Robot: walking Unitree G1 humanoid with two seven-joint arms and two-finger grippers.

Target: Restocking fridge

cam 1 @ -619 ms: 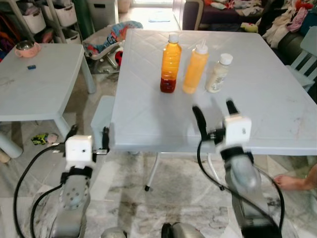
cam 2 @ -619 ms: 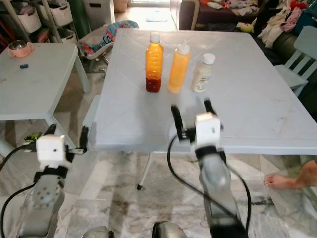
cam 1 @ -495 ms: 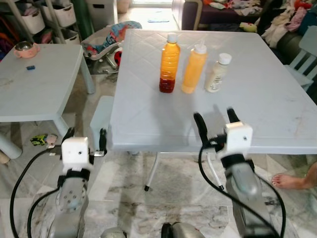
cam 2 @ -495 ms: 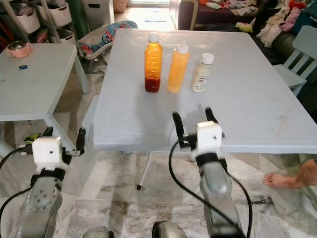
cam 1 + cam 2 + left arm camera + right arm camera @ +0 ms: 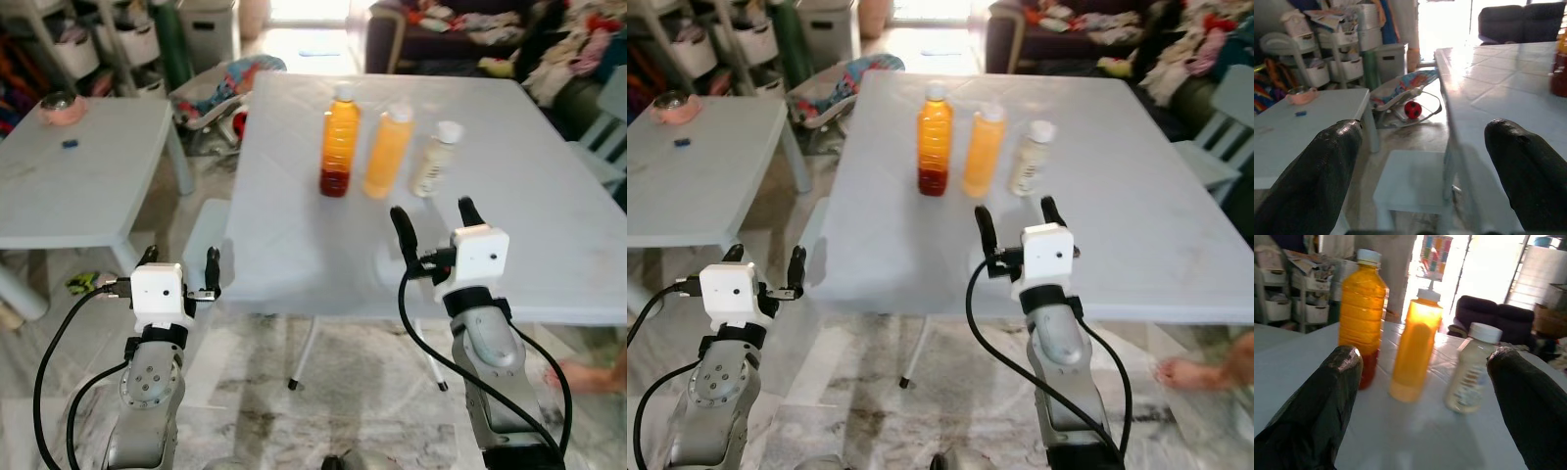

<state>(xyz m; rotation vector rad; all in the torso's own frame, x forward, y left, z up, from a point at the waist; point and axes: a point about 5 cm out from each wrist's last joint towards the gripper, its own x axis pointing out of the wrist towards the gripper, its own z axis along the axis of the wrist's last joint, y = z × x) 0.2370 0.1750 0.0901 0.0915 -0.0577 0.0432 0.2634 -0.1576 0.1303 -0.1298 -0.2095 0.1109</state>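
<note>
Right wrist view looks straight down the right gripper (image 5: 1422, 396), its two black fingers spread wide with nothing between them, and framed in that gap stand the three things to be restocked: an orange juice bottle (image 5: 1361, 313) with a white cap and a darker band at its base, an orange squeeze bottle (image 5: 1417, 347) with a nozzle top, and a pale cream bottle (image 5: 1472, 368) with a white lid. From the head camera they stand in a row toward the 12 o'clock side of the big white bench (image 5: 549, 225), juice bottle at 11, squeeze bottle at 12, cream bottle at 1, all near one another. The right gripper hovers over the near part of the bench, well short of them.

The left gripper (image 5: 177, 266) is also spread open and empty, held low off the bench's near corner at about 8 o'clock.

To my eye the step in hand is the reach for a first bottle. I'd go for the squeeze bottle or the cream one (they sit most squarely ahead), come in level at mid-body height, and keep the fingers wide until both clear the neighbours. These bottles are tall and narrow, so a nudge from a fingertip could topple one into the next; closing slowly around the belly, not the neck, looks safest.
</note>
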